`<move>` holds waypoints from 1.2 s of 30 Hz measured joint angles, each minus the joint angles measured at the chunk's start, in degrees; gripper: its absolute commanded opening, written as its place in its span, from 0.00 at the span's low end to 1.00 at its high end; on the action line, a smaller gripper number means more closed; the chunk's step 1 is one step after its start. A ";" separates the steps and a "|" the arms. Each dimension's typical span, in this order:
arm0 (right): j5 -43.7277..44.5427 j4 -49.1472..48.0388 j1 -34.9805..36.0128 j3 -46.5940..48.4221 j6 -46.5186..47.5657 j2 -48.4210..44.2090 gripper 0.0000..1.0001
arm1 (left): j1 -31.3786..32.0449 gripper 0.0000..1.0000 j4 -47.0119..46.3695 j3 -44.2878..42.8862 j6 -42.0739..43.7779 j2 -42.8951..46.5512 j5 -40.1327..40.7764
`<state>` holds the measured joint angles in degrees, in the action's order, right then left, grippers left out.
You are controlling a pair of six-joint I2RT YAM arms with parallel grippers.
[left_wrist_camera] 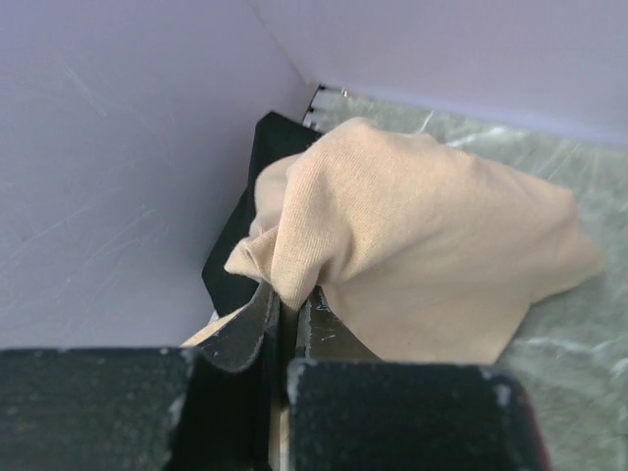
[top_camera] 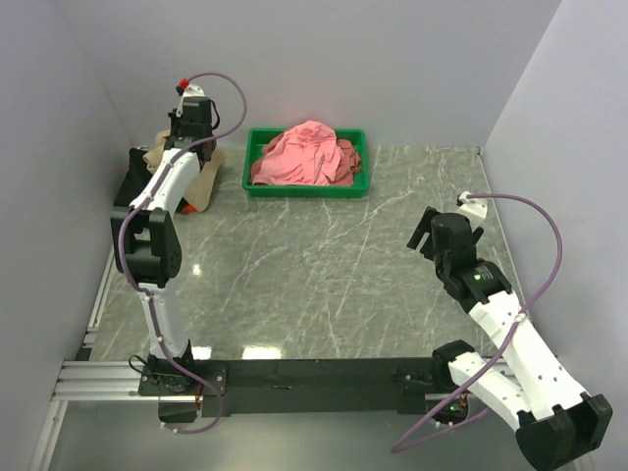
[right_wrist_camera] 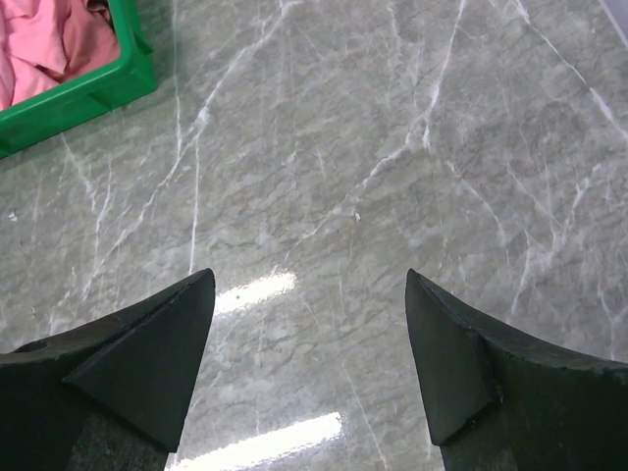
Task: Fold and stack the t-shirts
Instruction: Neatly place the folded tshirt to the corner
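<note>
Tan knit cloth is what your left gripper (left_wrist_camera: 290, 306) has: its two dark fingers (left_wrist_camera: 245, 334) are pressed together on a pinched fold of the tan t-shirt (left_wrist_camera: 422, 235), with no gap showing between them. The fold bunches just above the fingertips, and the rest of the shirt spreads away from them in a soft, rumpled mound with a fine ribbed weave. It lies in the far-left corner of the table (right_wrist_camera: 392, 147), close to the left wall (left_wrist_camera: 98, 147). A black t-shirt (left_wrist_camera: 245, 221) lies partly under it on the wall side, touching it.

Your right gripper (right_wrist_camera: 308, 280) holds nothing. Its fingers stand wide apart over bare tabletop on the right side, well away from any cloth.

The pink t-shirts (right_wrist_camera: 39, 44) sit heaped and creased in a green plastic tray (right_wrist_camera: 88, 93) at the far edge of the table, near the middle and to the right of the tan shirt.

The tabletop is glossy grey-green stone-look with pale veins, and it reflects bright strips of light. Plain pale walls close it in on the left, the far side and the right.
</note>
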<state>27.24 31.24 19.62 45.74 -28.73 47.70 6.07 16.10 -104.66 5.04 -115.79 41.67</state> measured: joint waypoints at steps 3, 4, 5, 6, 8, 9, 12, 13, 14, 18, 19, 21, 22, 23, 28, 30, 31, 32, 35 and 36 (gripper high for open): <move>0.35 -0.02 0.00 -0.02 -0.04 0.24 0.84 | -0.20 0.01 1.05 -1.77 -1.29 0.02 -0.42; 0.42 -0.02 0.00 -0.04 -0.04 0.26 0.84 | -0.39 0.00 1.29 -2.03 -1.60 0.11 -0.59; 0.55 -0.02 0.00 -0.07 -0.09 0.28 0.84 | -0.55 0.01 1.40 -2.08 -1.81 0.13 -0.81; 0.66 -0.02 -0.02 -0.07 -0.17 0.35 0.84 | -0.76 0.01 1.57 -2.08 -1.99 0.20 -0.98; 0.85 0.02 -0.02 -0.07 -0.22 0.48 0.84 | -1.40 0.00 2.27 -2.08 -2.71 0.20 -1.36; 0.94 0.02 -0.02 -0.07 -0.24 0.50 0.84 | -1.68 0.01 2.47 -2.08 -2.91 0.20 -1.42; 1.07 -0.02 -0.02 -0.07 -0.24 0.50 0.84 | -3.43 0.01 3.39 -2.21 -4.44 0.20 -1.86; 1.07 0.00 -0.02 -0.07 -0.24 0.50 0.84 | -4.09 0.01 3.67 -2.38 -4.83 0.20 -2.01; 1.07 0.00 -0.02 -0.07 -0.24 0.50 0.84 | -4.85 0.01 4.00 -2.58 -5.14 0.20 -2.16; 1.53 0.00 -0.02 -0.07 -0.31 0.50 0.84 | -8.20 0.01 4.74 -4.42 -5.81 -0.13 -3.48; 1.68 0.00 -0.02 -0.07 -0.35 0.55 0.84 | -8.96 0.01 4.76 -4.92 -5.88 -0.31 -3.67; 1.86 0.00 -0.02 -0.07 -0.39 0.68 0.84 | -10.29 0.01 4.48 -5.62 -5.92 -0.72 -4.13; 1.90 0.00 -0.02 -0.07 -0.42 0.87 0.84 | -10.88 0.01 4.42 -5.95 -5.92 -1.09 -4.42; 1.92 0.02 -0.02 -0.07 -0.42 1.14 0.84 | -11.45 0.01 4.26 -6.29 -5.95 -1.55 -4.85; 2.14 0.04 -0.02 -0.07 -0.39 2.62 0.84 | -13.09 0.01 3.78 -6.62 -6.38 -4.96 -7.41; 2.16 0.04 -0.02 -0.04 -0.39 3.10 0.84 | -13.27 0.01 3.85 -6.73 -6.45 -6.64 -7.61; 2.19 0.07 -0.02 -0.04 -0.39 3.30 0.84 | -13.31 0.04 4.00 -7.32 -6.47 -7.91 -7.50; 2.19 0.07 -0.02 -0.04 -0.39 3.48 0.84 | -13.40 0.05 4.15 -8.24 -6.58 -9.09 -7.30; 2.19 0.09 -0.07 -0.04 -0.39 3.87 0.84 | -13.66 0.25 5.27 -12.57 -7.04 -13.25 -6.64; 2.19 0.09 -0.07 -0.04 -0.39 3.93 0.84 | -13.77 0.49 5.40 -13.86 -7.13 -14.47 -6.38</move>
<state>29.43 31.33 19.55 45.69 -29.12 51.64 -7.70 21.50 -118.52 -2.09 -130.26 35.29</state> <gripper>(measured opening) 0.841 0.196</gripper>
